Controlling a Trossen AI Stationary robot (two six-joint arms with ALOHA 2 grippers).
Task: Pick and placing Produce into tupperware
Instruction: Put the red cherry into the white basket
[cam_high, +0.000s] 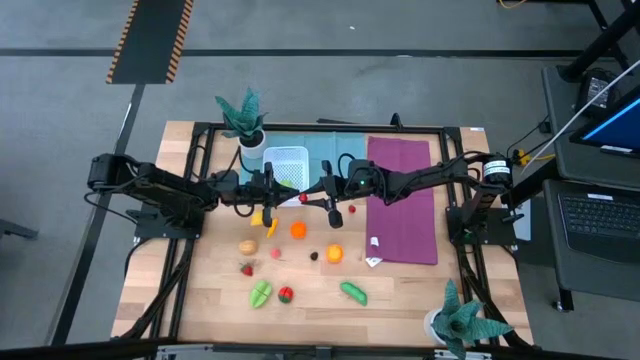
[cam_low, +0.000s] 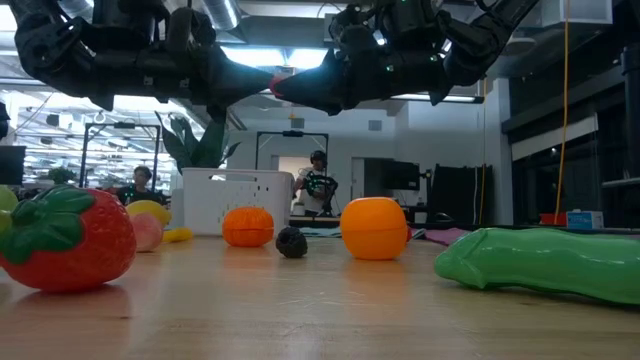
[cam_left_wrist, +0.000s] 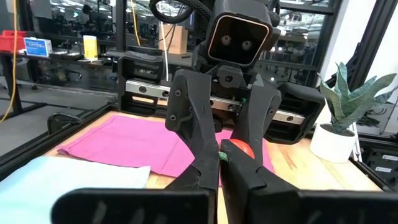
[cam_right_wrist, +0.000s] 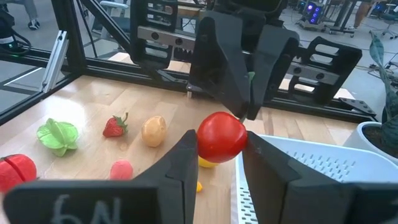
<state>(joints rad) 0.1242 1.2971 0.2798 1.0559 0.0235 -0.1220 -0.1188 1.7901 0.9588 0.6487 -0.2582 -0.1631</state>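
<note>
High view: about a dozen produce pieces (cam_high: 298, 229) on the table (cam_high: 400, 290), one tupperware (cam_high: 285, 158); right gripper (cam_right_wrist: 219, 163) pinches a red fruit (cam_right_wrist: 221, 136); left gripper (cam_high: 272, 187) pressed together.

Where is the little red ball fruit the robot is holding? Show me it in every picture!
High view: the red fruit is a small dot mid-table, between the two grippers.
Low view: a red tip up high between the dark arms.
Left wrist view: it peeks out between the right gripper fingers.
Right wrist view: big and round in the centre, pinched.
Shared landmark: the white tupperware, just beside it.
</note>
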